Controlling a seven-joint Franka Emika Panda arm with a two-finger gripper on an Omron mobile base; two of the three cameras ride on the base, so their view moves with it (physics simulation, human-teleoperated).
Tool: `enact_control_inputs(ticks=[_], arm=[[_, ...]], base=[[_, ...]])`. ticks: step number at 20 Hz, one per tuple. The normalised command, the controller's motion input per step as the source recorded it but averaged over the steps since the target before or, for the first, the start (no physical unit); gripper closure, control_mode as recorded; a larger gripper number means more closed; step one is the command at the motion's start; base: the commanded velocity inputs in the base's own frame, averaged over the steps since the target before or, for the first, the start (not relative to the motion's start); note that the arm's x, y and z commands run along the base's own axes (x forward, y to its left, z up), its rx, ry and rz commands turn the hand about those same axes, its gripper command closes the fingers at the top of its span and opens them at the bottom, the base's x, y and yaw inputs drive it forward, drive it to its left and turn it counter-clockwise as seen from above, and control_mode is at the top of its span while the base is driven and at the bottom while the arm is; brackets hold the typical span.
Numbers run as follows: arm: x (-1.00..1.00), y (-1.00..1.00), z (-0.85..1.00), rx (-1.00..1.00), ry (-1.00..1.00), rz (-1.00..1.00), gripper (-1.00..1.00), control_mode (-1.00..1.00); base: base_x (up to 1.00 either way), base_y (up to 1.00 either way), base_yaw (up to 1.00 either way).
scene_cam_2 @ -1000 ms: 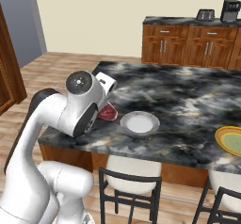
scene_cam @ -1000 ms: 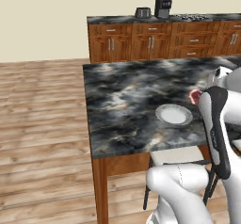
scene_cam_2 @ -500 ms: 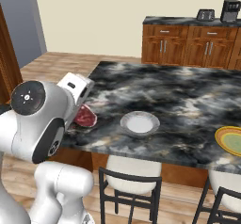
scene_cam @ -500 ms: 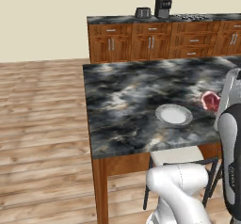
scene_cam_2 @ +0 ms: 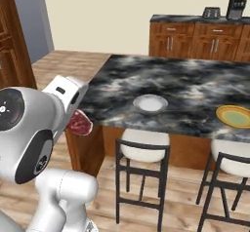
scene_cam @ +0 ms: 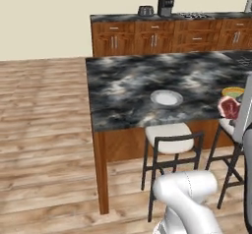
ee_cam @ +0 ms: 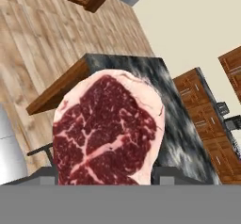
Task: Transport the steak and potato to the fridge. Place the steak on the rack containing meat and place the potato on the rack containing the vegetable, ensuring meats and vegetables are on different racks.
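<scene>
The steak [ee_cam: 108, 133], a red-pink slab with pale marbling, hangs flat in front of the hand camera with my gripper [ee_cam: 106, 177] shut on its lower edge. From the left base view the steak [scene_cam: 229, 107] is in the air at the right edge, in front of the island's near edge, in my gripper [scene_cam: 236, 111]. The right base view has the steak [scene_cam_2: 79, 123] under my white hand, where the gripper [scene_cam_2: 77, 117] grips it left of the island. A tall grey panel [scene_cam_2: 30, 19] framed in brown wood stands at the far left; whether it is the fridge I cannot tell. The potato is out of view.
The dark marble island [scene_cam: 128, 85] carries a white plate [scene_cam: 166, 98] and a yellow-green plate [scene_cam_2: 235, 116]. Two stools [scene_cam_2: 144, 148] stand along its near side. Wood cabinets with a toaster and coffee machine [scene_cam: 166, 6] line the back wall. Open wood floor [scene_cam: 44, 130] lies to the left.
The whole picture has shifted: the base has pulled back from the island, so the stools and floor now show. The steak stays in the shut gripper, and the arm has swung aside.
</scene>
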Motion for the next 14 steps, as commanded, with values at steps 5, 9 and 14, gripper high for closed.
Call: enact_control_inputs(ticks=[5, 9, 14], arm=[[0.00, 0.00, 0.00, 0.00, 0.00, 0.00, 1.00, 1.00], [0.00, 0.00, 0.00, 0.00, 0.00, 0.00, 1.00, 1.00], [0.00, 0.00, 0.00, 0.00, 0.00, 0.00, 1.00, 1.00]], base=[[-1.00, 0.58, 0.00], [-1.00, 1.00, 0.03], [-0.65, 0.99, 0.53]])
